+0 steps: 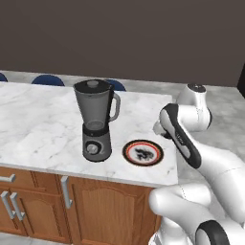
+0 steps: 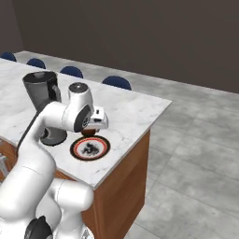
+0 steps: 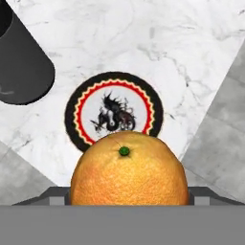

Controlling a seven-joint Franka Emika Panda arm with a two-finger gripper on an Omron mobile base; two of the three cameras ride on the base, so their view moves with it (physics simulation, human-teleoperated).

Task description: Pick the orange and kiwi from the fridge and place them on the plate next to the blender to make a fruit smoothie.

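Note:
My gripper [image 2: 89, 131] is shut on the orange [image 3: 129, 171], a round orange-brown fruit with a green stem dot. It hangs a little above the near edge of the plate [image 3: 72, 112]. The plate [image 1: 127, 152] has a dark rim, a red ring and a pale centre with a dark figure, and nothing lies on it. It sits on the marble counter [image 1: 38, 124] just right of the dark grey blender [image 1: 95, 119]. In the right base view the orange [image 2: 88, 132] shows under my white hand, over the plate [image 2: 73, 149]. The kiwi and the fridge are out of view.
The blender's base [image 3: 19, 72] stands close to the plate on one side. The counter's right edge [image 1: 175, 158] drops to the grey floor [image 2: 186, 154] just past the plate. Blue stools [image 2: 116, 82] line the far side. Wooden cabinets [image 1: 95, 206] sit below.

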